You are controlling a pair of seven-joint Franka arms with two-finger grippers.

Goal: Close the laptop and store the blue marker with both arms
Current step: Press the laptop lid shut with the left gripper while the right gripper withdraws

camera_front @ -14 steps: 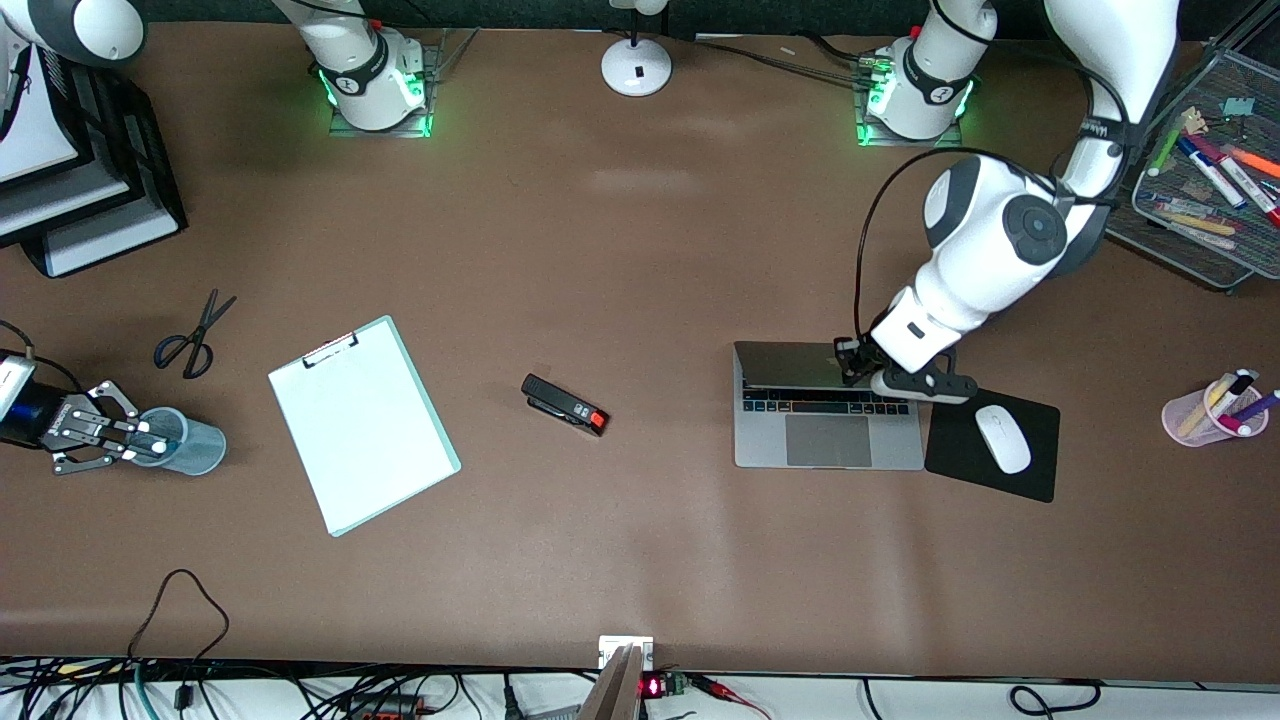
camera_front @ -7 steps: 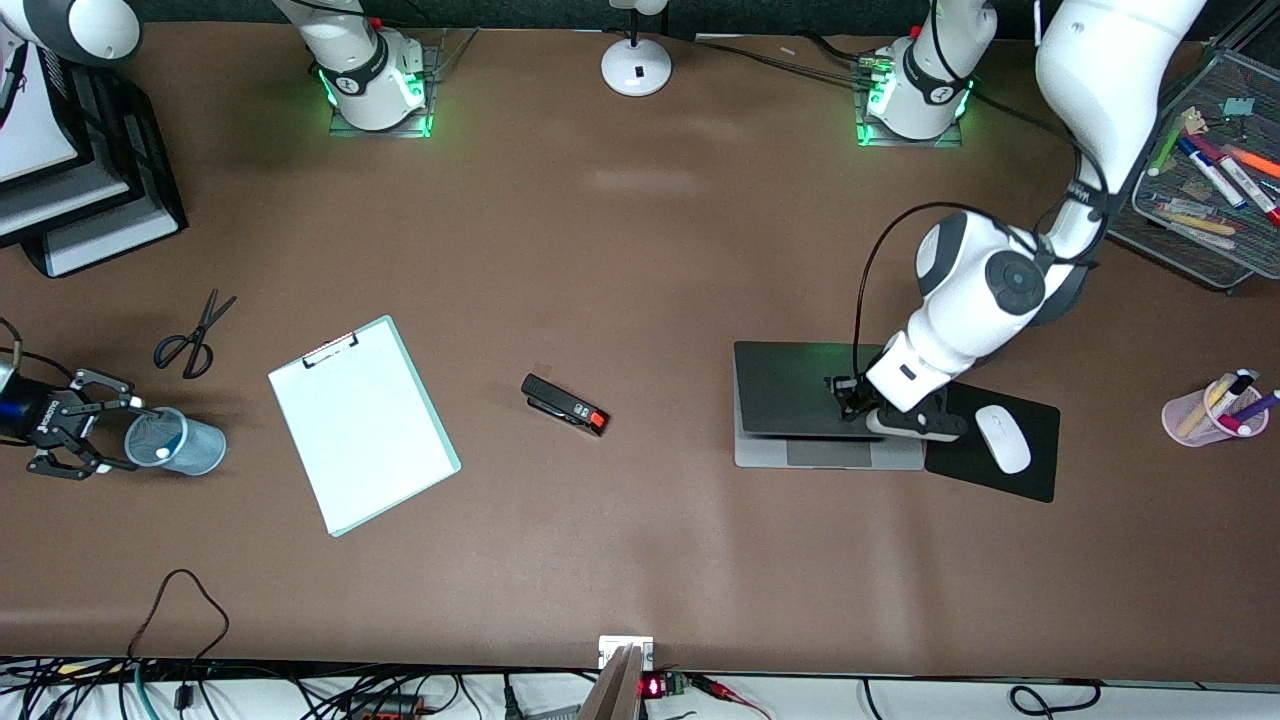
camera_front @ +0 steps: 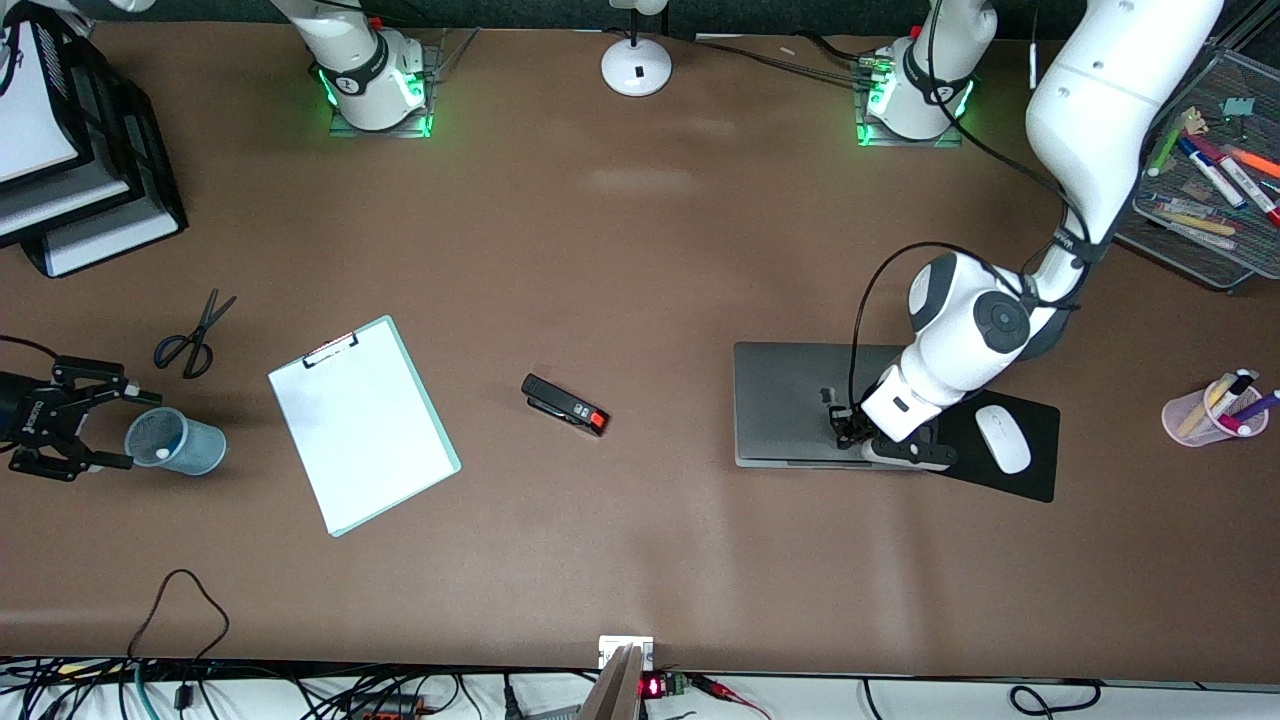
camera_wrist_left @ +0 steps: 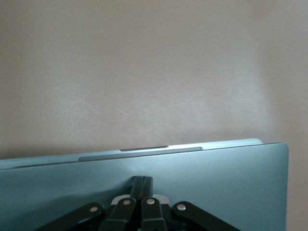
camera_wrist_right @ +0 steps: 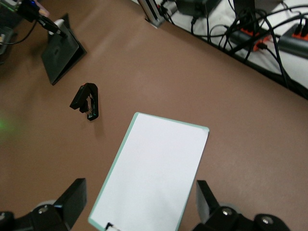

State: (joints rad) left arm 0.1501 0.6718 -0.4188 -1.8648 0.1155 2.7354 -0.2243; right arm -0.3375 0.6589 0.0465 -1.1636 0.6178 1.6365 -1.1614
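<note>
While the brown table [camera_front: 620, 250] spreads under everything, the two white arms take up its ends. The left arm [camera_front: 1000, 310] reaches down from its base to the laptop [camera_front: 790, 400], which lies toward the left arm's end of the table with its lid nearly down on its base but still tilted up a little and the dark logo facing up. The left pincer [camera_front: 850, 425] rests on the lid near the edge closest to the front camera, and the left wrist view shows its fingers [camera_wrist_left: 143, 185] pressed together with nothing between them, tips touching the grey lid [camera_wrist_left: 216, 183].

Just beside the laptop, toward the left arm's end, lies a black mouse pad [camera_front: 1000, 470] carrying a white mouse [camera_front: 1002, 438]. A white clipboard [camera_front: 362, 424] lies toward the right arm's end; between it and the laptop sits a black stapler [camera_front: 564, 403] with a red tip.

At the right arm's end of the table the right pincer [camera_front: 105, 425] hangs beside a blue mesh cup [camera_front: 175, 442], its fingers spread wide and holding nothing. The blue marker stands inside the cup, only its pale whitish end [camera_front: 161, 453] showing. Black scissors [camera_front: 193, 335] lie farther from the front camera than the cup.
</note>
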